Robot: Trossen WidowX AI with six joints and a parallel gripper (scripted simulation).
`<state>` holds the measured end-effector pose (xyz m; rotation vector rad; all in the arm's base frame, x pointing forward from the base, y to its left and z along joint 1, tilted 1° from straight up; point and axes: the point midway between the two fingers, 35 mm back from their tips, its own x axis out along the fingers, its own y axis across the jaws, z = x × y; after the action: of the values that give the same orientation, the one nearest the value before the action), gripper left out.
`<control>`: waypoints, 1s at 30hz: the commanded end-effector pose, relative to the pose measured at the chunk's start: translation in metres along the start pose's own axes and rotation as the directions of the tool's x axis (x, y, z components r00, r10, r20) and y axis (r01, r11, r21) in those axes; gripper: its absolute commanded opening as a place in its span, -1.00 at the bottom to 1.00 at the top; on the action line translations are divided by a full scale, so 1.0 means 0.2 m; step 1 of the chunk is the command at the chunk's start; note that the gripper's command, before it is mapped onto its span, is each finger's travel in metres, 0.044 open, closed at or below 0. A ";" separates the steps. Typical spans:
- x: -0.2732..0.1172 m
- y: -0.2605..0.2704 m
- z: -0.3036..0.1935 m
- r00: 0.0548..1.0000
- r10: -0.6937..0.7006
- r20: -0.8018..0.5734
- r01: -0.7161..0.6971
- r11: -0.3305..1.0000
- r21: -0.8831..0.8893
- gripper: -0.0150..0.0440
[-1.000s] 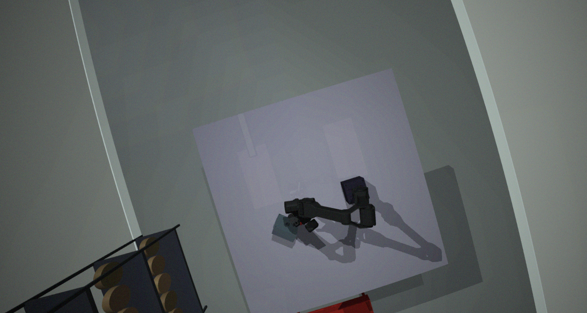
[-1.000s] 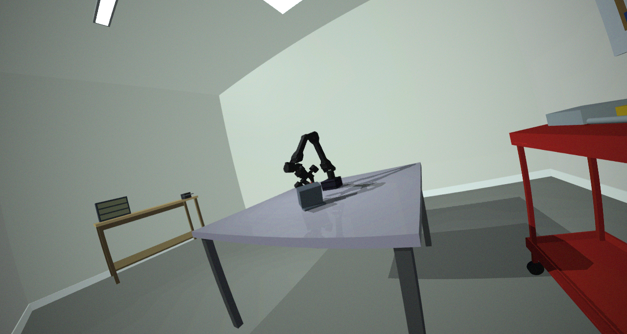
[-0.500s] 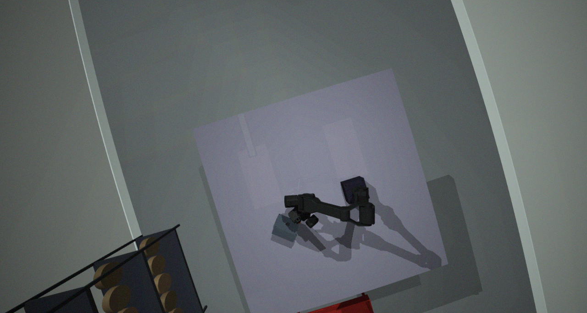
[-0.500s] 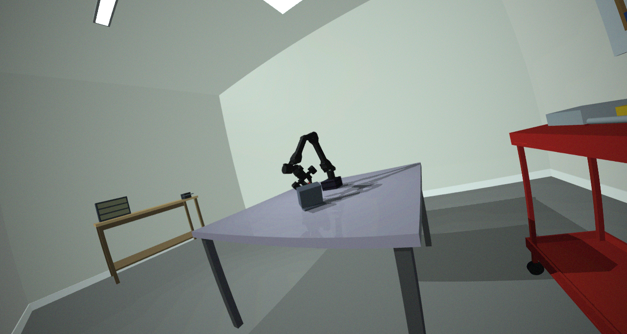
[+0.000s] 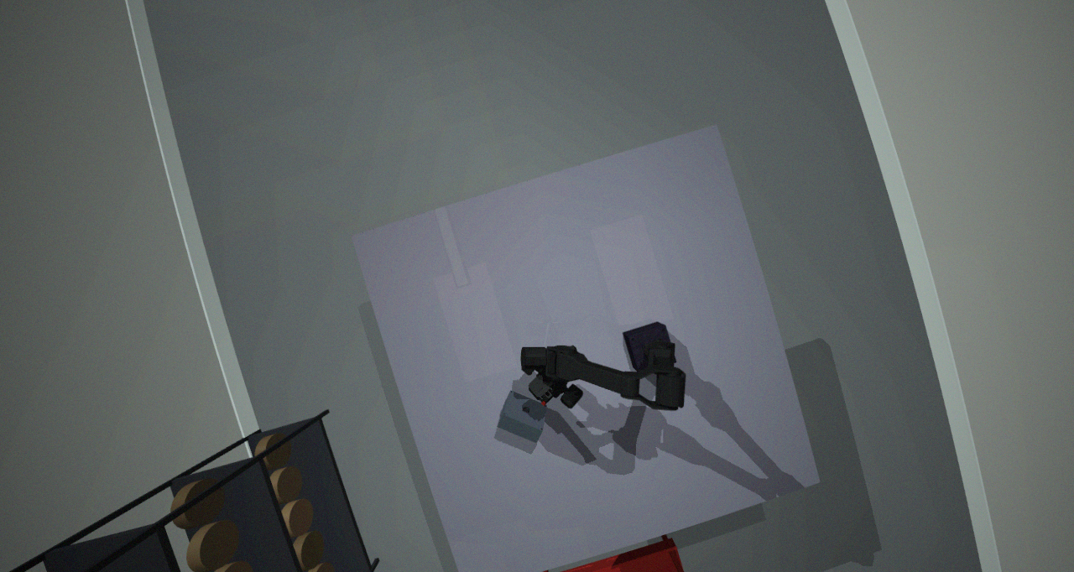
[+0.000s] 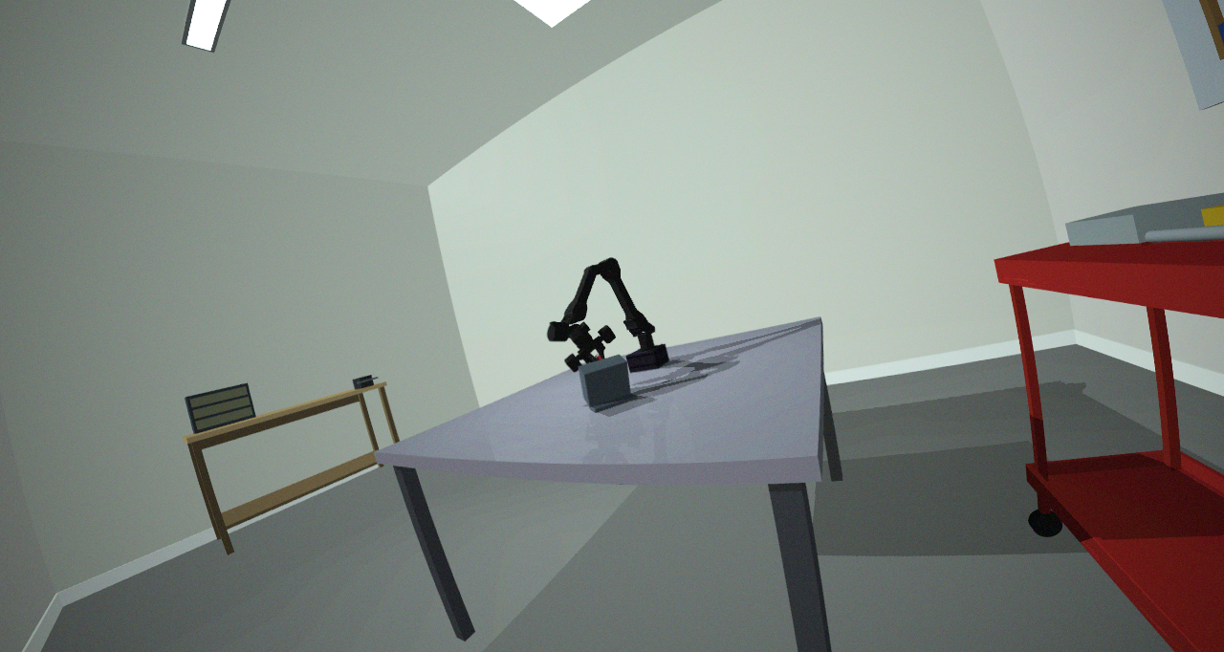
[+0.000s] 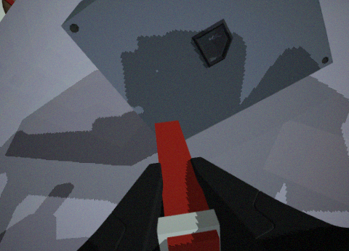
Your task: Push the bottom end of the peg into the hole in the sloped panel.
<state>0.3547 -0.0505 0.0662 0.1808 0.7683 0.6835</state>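
My gripper (image 7: 176, 171) is shut on a red peg (image 7: 174, 145) (image 5: 544, 403), which has flat sides and a pale band near the wrist end. The peg's far end points toward the blue-grey sloped panel (image 7: 156, 87) (image 5: 519, 418) (image 6: 605, 382) and is free in the wrist view. The hole (image 7: 214, 44) is a dark, angular, several-sided opening in the panel's face, up and to the right of the peg's end in the wrist view. The peg's end is outside the hole. Whether it touches the panel cannot be told.
The panel block stands on the lilac table (image 5: 555, 268) (image 6: 685, 443). The arm's dark base (image 5: 645, 343) (image 6: 647, 357) stands on the same table. Small dark round marks (image 7: 74, 28) sit at the panel's corners. A red cart (image 6: 1112, 267) stands beside the table, and a wooden bench (image 6: 291, 417) is farther back.
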 end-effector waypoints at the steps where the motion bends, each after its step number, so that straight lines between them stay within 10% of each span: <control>1: -0.02 -0.01 -0.01 1.000 0.004 0.026 -0.003 0.999 -0.039 -0.49; 30: -0.16 -0.11 -0.03 0.983 -0.006 0.185 0.059 0.957 -0.284 -0.49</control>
<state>0.3479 -0.0844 0.0723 -0.0127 0.5193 0.7250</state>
